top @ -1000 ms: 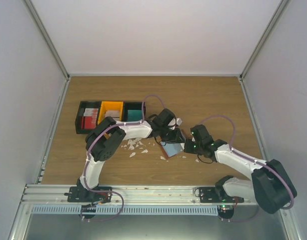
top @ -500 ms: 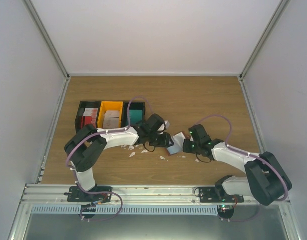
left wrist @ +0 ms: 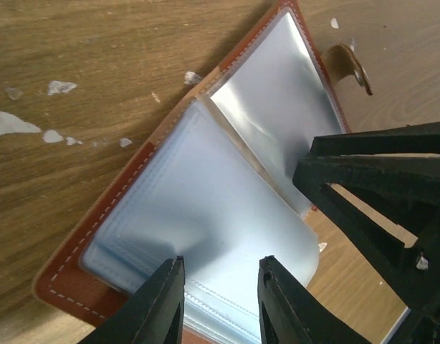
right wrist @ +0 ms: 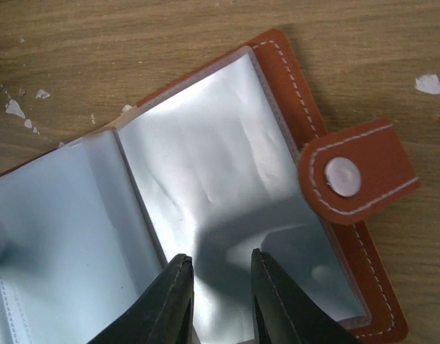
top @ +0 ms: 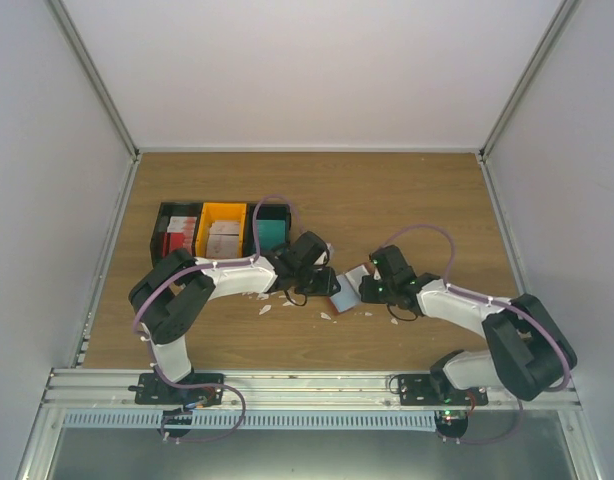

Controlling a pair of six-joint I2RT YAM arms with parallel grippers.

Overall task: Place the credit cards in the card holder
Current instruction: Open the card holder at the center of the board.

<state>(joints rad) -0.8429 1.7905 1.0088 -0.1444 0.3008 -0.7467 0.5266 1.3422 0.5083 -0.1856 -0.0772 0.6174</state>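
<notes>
Reddish-brown leather frames the card holder, which lies opened flat on the wooden desk between the two arms, its clear plastic sleeves facing up. The left end effector hangs over the holder's left half. Its fingers stand a little apart, and the lower edge of a clear sleeve shows in the narrow gap between them. Nothing is pinched there that I can make out, and whether the pads touch the plastic cannot be told.

The right end effector hangs over the right half, close above the right-hand sleeve page. Its fingers are also parted by a small gap and close on nothing, and they cast a shadow on the plastic. The snap tab sticks out from the holder's right edge, just beside this end effector but apart from it. In the overhead view the two end effectors nearly meet over the holder.

The credit cards sit well apart from both, in the row of black and orange bins at the left rear of the desk. Small white scraps lie scattered on the wood near the left arm.
</notes>
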